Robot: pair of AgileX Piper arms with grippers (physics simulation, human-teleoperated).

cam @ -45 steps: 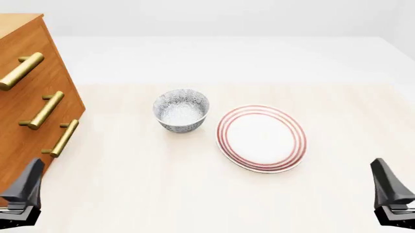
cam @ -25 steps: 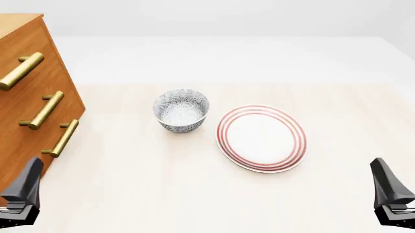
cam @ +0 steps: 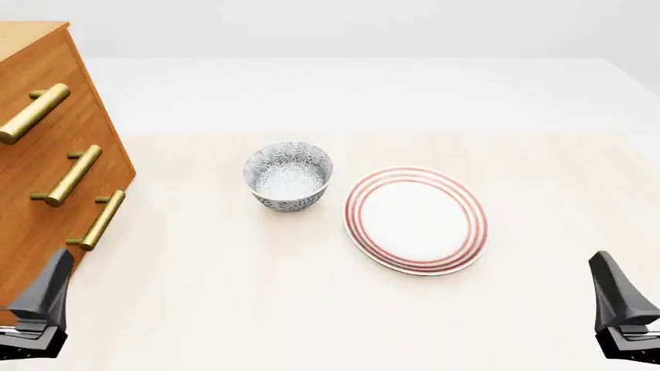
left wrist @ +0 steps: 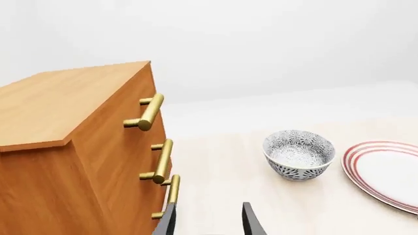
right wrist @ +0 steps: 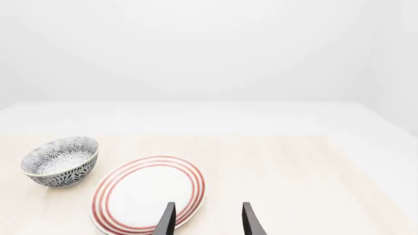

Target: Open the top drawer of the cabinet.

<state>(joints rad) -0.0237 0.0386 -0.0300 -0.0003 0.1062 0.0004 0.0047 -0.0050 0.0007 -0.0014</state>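
Observation:
The cabinet (cam: 31,224) stands at the table's left edge, an orange-brown chest with three brass bar handles. Its top drawer (cam: 74,85) sits flush with the two below it, and its handle (cam: 33,114) is untouched. In the left wrist view the top drawer (left wrist: 124,105) and its handle (left wrist: 149,111) lie ahead of and above my left gripper (left wrist: 209,223), which is open and empty. That left gripper (cam: 57,267) hangs low beside the cabinet's bottom corner. My right gripper (cam: 603,267), far right, is open and empty too (right wrist: 207,220).
A patterned blue-white bowl (cam: 289,175) stands mid-table, with a red-ringed white plate (cam: 416,220) just to its right. Both also show in the right wrist view, the bowl (right wrist: 60,160) and the plate (right wrist: 147,193). Two lower drawer handles (cam: 68,175) (cam: 98,220) jut out.
The left gripper has shifted only very slightly near the cabinet's foot. The right arm, the drawers, the bowl and the plate are unchanged.

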